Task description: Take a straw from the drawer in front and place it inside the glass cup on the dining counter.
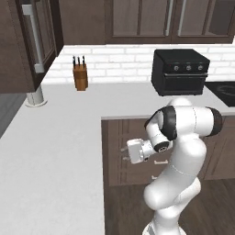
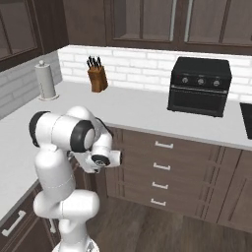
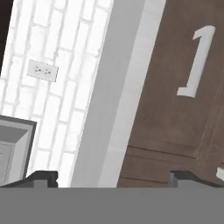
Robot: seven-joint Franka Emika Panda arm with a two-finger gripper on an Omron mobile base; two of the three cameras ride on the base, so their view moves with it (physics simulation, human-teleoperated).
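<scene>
Gripper [image 3: 109,177] nearest, jaws spread wide, empty, aimed at closed drawer [image 3: 183,83] front, handle [image 3: 197,61] ahead: likely lining up for pull. Straw presumably inside, unseen; glass cup location unknown.

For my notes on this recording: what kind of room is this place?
A rendered home kitchen, most likely: a knife block and a black countertop oven stand on a white worktop, with dark wooden drawers below.

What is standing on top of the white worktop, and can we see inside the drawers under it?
On the worktop stand a knife block, a black oven and a paper towel roll. The drawers below are shut, so their contents are hidden.
</scene>
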